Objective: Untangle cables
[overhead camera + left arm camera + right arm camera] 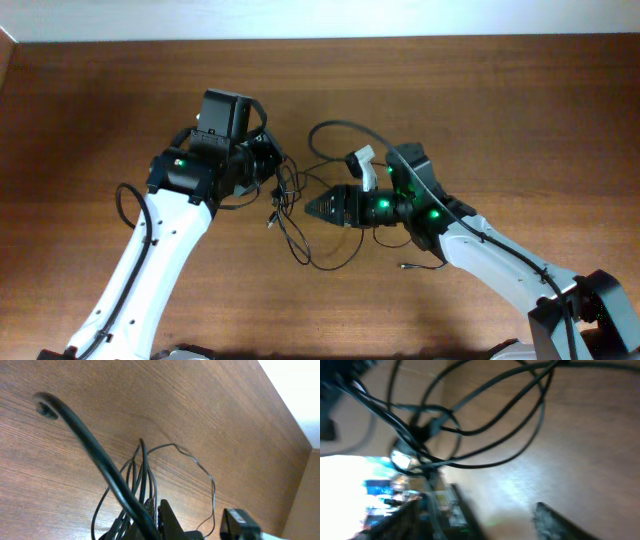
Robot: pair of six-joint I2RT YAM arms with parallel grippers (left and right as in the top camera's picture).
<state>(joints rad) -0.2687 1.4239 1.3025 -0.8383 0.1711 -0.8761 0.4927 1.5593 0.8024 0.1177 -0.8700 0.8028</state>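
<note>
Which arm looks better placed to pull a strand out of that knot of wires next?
Probably the right. The right gripper is open and points at the cables, free to pinch one loop. The left gripper seems to hold the bundle where the strands meet, so it serves as the anchor.

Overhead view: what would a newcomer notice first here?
The tangle of thin black cables is at the middle of the brown wooden table. The left arm and the right arm reach toward it from opposite sides and almost meet. Small green lights glow near their wrists.
</note>
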